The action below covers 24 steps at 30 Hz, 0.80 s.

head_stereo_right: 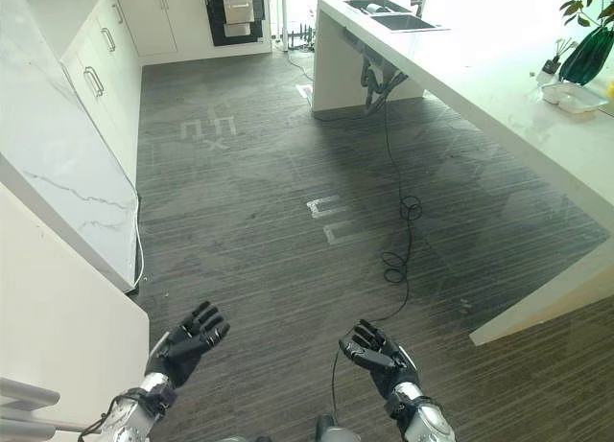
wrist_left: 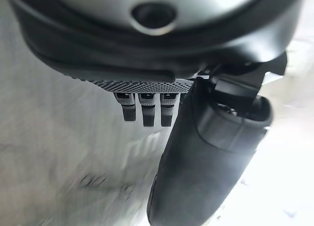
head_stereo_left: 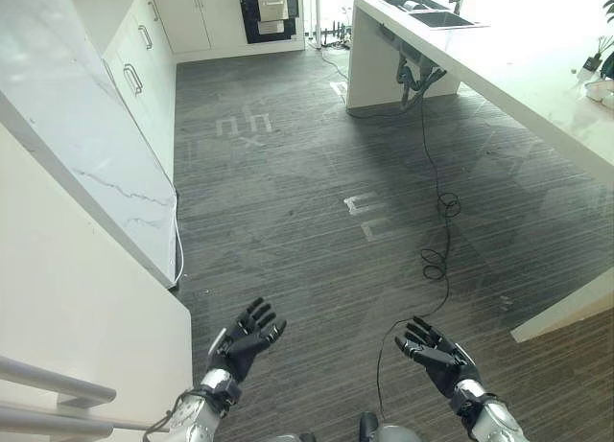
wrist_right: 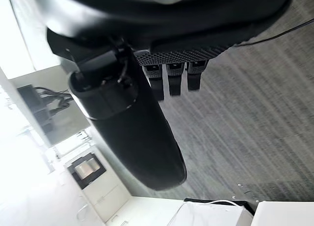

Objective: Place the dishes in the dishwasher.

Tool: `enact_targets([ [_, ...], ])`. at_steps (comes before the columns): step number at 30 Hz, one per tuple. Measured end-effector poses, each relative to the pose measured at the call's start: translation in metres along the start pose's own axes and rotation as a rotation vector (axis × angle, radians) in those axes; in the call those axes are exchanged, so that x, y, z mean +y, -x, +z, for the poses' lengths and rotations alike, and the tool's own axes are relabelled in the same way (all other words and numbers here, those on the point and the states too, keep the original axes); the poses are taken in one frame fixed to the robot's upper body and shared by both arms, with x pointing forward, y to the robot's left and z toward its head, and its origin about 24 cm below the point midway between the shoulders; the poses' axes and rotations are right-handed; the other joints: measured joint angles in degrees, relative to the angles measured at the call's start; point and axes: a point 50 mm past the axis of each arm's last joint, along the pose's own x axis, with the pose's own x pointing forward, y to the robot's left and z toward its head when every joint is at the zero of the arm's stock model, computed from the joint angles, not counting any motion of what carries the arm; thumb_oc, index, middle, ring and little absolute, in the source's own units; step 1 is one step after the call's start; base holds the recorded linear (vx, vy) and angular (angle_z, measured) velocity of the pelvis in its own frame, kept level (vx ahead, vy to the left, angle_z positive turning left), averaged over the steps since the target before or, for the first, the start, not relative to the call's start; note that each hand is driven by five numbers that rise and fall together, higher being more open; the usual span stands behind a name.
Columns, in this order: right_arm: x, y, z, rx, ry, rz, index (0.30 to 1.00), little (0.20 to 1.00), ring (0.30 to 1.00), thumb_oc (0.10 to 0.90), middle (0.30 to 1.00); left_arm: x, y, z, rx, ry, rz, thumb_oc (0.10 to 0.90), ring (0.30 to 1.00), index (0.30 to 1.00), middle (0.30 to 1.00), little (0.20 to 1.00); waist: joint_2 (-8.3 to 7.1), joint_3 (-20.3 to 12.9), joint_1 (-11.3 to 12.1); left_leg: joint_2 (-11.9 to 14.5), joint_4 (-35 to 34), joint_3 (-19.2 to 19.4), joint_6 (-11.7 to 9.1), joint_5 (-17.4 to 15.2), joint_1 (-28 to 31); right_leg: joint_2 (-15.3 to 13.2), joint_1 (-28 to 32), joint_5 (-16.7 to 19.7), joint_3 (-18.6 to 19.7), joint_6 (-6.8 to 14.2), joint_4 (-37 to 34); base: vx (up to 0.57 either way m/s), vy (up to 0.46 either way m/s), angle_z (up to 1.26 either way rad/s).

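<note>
My left hand (head_stereo_left: 245, 338) hovers low over the dark wood floor, fingers spread and empty. My right hand (head_stereo_left: 434, 351) hangs beside it, also open with nothing in it. In the wrist views the left hand's fingers (wrist_left: 144, 108) and the right hand's fingers (wrist_right: 174, 79) end short of the thumbs' tips. A sink (head_stereo_left: 427, 12) is set in the white island counter (head_stereo_left: 518, 78) at the far right. A white dish (head_stereo_right: 576, 97) rests on that counter next to a green plant (head_stereo_right: 590, 49).
White cabinets (head_stereo_left: 144, 68) with a marble top (head_stereo_left: 67, 106) run along the left. A dark built-in appliance (head_stereo_left: 269, 11) stands in the far wall. Tape marks (head_stereo_left: 369, 212) lie on the floor in the wide aisle between cabinets and island.
</note>
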Motion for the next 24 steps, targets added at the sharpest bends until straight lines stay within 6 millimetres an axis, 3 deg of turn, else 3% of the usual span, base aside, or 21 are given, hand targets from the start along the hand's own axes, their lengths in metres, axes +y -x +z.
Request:
enact_targets([
  [5, 0.001, -0.002, -0.001, 0.009, -0.004, 0.006, 0.900, 0.900, 0.900, 0.800, 0.900, 0.000, 0.003, -0.022, 0.169, -0.147, -0.036, 0.800, 0.900, 0.900, 0.900, 0.900, 0.18, -0.08, 0.01, -0.01, 0.02, -0.47, -0.41, -0.17, 0.01, 0.02, 0.11, -0.59, -0.31, 0.34, 0.14, 0.03, -0.057, 0.04],
  [12, -0.006, 0.003, -0.019, 0.083, -0.015, -0.036, 0.900, 0.900, 0.900, 0.800, 0.900, 0.015, 0.005, -0.037, 0.271, -0.090, 0.108, 0.800, 0.900, 0.900, 0.900, 0.900, 2.25, 0.03, -0.25, -0.09, -0.15, -1.71, -0.77, -0.14, -0.11, 0.29, 0.01, -1.40, -0.72, -0.09, 1.05, 0.03, -0.052, 0.07],
  [17, -0.014, 0.009, -0.021, 0.103, 0.001, -0.060, 0.900, 0.900, 0.900, 0.800, 0.900, 0.002, -0.003, -0.026, 0.221, -0.125, 0.058, 0.800, 0.900, 0.900, 0.900, 0.900, 2.27, 0.84, -0.14, -0.85, -2.12, -2.42, -1.51, 2.19, -0.54, -0.15, -2.06, -3.03, -1.08, -0.55, 3.68, 0.02, -0.025, 0.11],
  [19, -0.017, 0.006, -0.020, 0.111, 0.008, -0.070, 0.900, 0.900, 0.900, 0.800, 0.900, -0.002, -0.015, -0.015, 0.208, -0.177, 0.057, 0.800, 0.900, 0.900, 0.900, 0.900, 1.37, 2.89, -0.19, -1.18, -1.15, -2.40, -4.31, 3.30, -0.53, -0.69, -1.83, -4.70, -0.35, -1.61, 4.52, 0.17, 0.071, 0.44],
  [20, -0.019, 0.001, -0.020, 0.124, 0.008, -0.086, 0.900, 0.900, 0.900, 0.800, 0.900, -0.006, -0.025, -0.006, 0.198, -0.211, 0.047, 0.800, 0.900, 0.900, 0.900, 0.900, 0.27, 5.25, -0.15, -1.17, 4.59, -2.09, -7.43, 4.19, -3.37, -0.52, -1.34, -5.27, 1.26, -2.43, 5.12, 0.24, 0.126, 0.67],
  [21, -0.021, -0.003, -0.017, 0.128, 0.012, -0.096, 0.900, 0.900, 0.900, 0.800, 0.900, -0.010, -0.032, -0.001, 0.188, -0.228, 0.038, 0.800, 0.900, 0.900, 0.900, 0.900, -0.27, 6.98, 0.12, -0.58, 7.25, -0.40, -9.12, 2.93, -6.35, -0.65, -1.03, -5.22, 2.00, -2.69, 4.89, 0.27, 0.141, 0.55],
  [22, -0.021, -0.005, -0.012, 0.114, 0.021, -0.091, 0.900, 0.900, 0.900, 0.800, 0.900, -0.012, -0.033, -0.001, 0.186, -0.240, 0.034, 0.800, 0.900, 0.900, 0.900, 0.900, 0.34, 7.80, 0.13, 0.55, 4.73, 0.09, -9.43, 3.00, -7.67, -0.22, -0.85, -5.15, 2.00, -2.81, 4.21, 0.47, 0.230, 0.19],
  [23, -0.023, -0.006, -0.005, 0.087, 0.040, -0.093, 0.900, 0.900, 0.900, 0.800, 0.900, -0.011, -0.030, -0.016, 0.228, -0.211, 0.058, 0.800, 0.900, 0.900, 0.900, 0.900, 2.30, 8.90, 0.12, 3.10, 0.64, -1.25, -10.88, 4.30, -9.69, 1.36, 1.02, -4.97, 2.10, -3.13, 1.03, 0.67, 0.347, -0.21],
  [24, -0.025, -0.007, 0.001, 0.074, 0.054, -0.093, 0.900, 0.900, 0.900, 0.800, 0.900, -0.011, -0.025, -0.039, 0.321, -0.165, 0.072, 0.800, 0.900, 0.900, 0.900, 0.900, 4.99, 9.37, 0.53, 6.22, -5.41, -1.89, -12.62, 8.07, -11.25, 3.53, 4.99, -4.90, 4.00, -3.38, -5.81, 0.54, 0.330, -0.37],
])
